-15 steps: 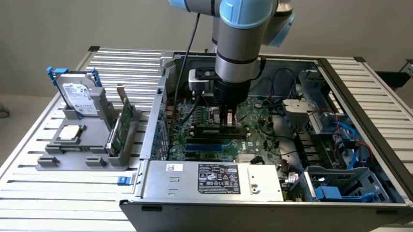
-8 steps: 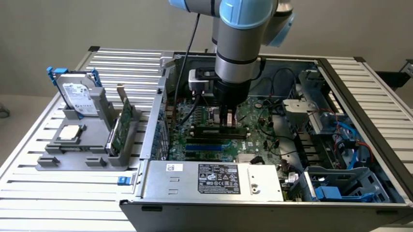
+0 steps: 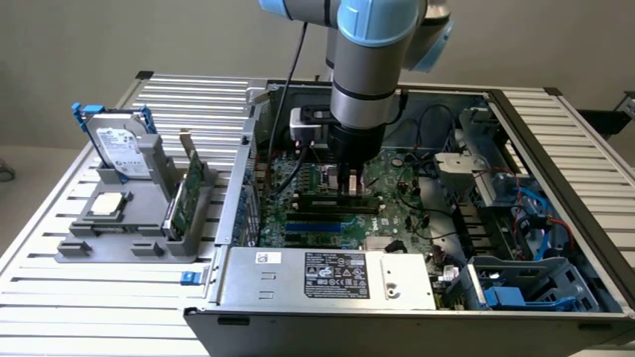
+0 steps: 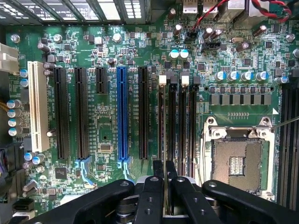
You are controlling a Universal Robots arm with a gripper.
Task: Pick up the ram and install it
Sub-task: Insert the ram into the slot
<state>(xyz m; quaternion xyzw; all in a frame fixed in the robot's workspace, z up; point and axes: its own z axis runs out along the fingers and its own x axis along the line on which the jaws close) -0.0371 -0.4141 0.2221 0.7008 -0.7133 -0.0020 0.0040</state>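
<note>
Inside the open computer case (image 3: 555, 186), my gripper (image 3: 347, 184) reaches straight down over the motherboard's memory slots (image 4: 180, 121). Its two black fingers (image 4: 152, 186) stand almost together, shut on the ram (image 4: 164, 140). The ram is a thin green stick seen edge-on, running along the slot nearest the black expansion slots. In the exterior view the ram (image 3: 332, 199) lies level just under the gripper, low at the slots. Whether it is seated in the slot I cannot tell. White latches (image 4: 162, 79) mark the slots' far ends.
A grey holder (image 3: 124, 245) on the exterior view's left carries a silver hard drive (image 3: 121, 152) with blue rails, a green expansion card (image 3: 189, 190) and a processor chip (image 3: 107, 204). The empty CPU socket (image 4: 238, 163) lies beside the memory slots. The power supply (image 3: 328, 275) and cables (image 3: 540, 216) crowd the case.
</note>
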